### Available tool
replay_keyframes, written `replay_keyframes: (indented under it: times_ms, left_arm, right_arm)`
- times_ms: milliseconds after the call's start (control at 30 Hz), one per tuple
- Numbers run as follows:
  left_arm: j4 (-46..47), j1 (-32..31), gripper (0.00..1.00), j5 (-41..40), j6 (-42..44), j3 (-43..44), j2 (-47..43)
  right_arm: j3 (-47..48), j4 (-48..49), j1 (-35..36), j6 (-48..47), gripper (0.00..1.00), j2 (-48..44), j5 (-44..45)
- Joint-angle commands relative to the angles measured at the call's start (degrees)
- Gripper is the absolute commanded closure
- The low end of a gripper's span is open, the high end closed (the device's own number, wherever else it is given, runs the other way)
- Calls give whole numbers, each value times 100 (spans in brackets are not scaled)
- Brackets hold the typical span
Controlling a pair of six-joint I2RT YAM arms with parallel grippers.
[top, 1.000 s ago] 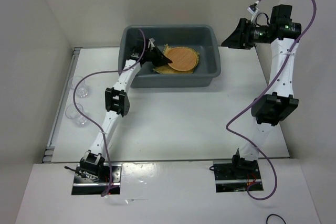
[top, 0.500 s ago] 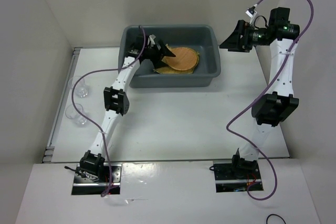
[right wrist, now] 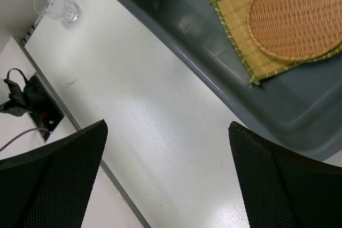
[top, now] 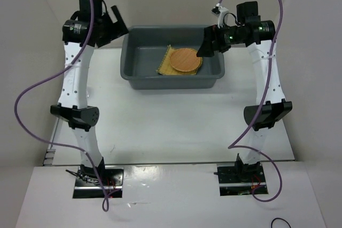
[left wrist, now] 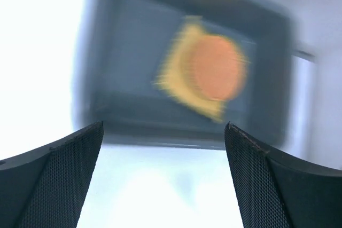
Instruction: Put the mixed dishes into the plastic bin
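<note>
The dark grey plastic bin (top: 140, 70) stands at the back of the table. In it lies a square yellow slat tray (top: 165, 63) with a round orange-brown plate (top: 186, 60) on top. My left gripper (top: 117, 25) hangs high beside the bin's left end, open and holding nothing. Its wrist view is blurred and shows the bin (left wrist: 133, 105), the tray (left wrist: 179, 81) and the plate (left wrist: 216, 68) beyond the open gripper (left wrist: 163, 185). My right gripper (top: 206, 47) hovers over the bin's right end, open and holding nothing (right wrist: 165, 180). Two clear cups stand on the table left of the bin.
White enclosure walls (top: 32, 62) close in on the left, back and right. A metal rail (right wrist: 75, 132) runs along the table's left edge. Purple cables (top: 32, 89) loop off both arms. The arm bases (top: 99, 177) sit at the near edge.
My left gripper let go of the tray inside the bin, opened, and rose up and out to the left. My right gripper swung left over the bin's right end and opened wider.
</note>
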Motion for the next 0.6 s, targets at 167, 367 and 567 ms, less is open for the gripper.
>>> replay_keyframes:
  times_ms: [167,367,567]
  left_arm:
    - [222,1463,0,-1524,19,-4371,-1349]
    - [2089,2160,0,-1093,572,-6776,-2284]
    - [2089,2160,0,-1277,837,-6355,-1511]
  right_arm:
    - [-148,-16,-37,-196,2,-446,511]
    - [-754,-16,-37,-249,2,-894,564]
    - [-1335,-16,-37,-354,2,-1263,687]
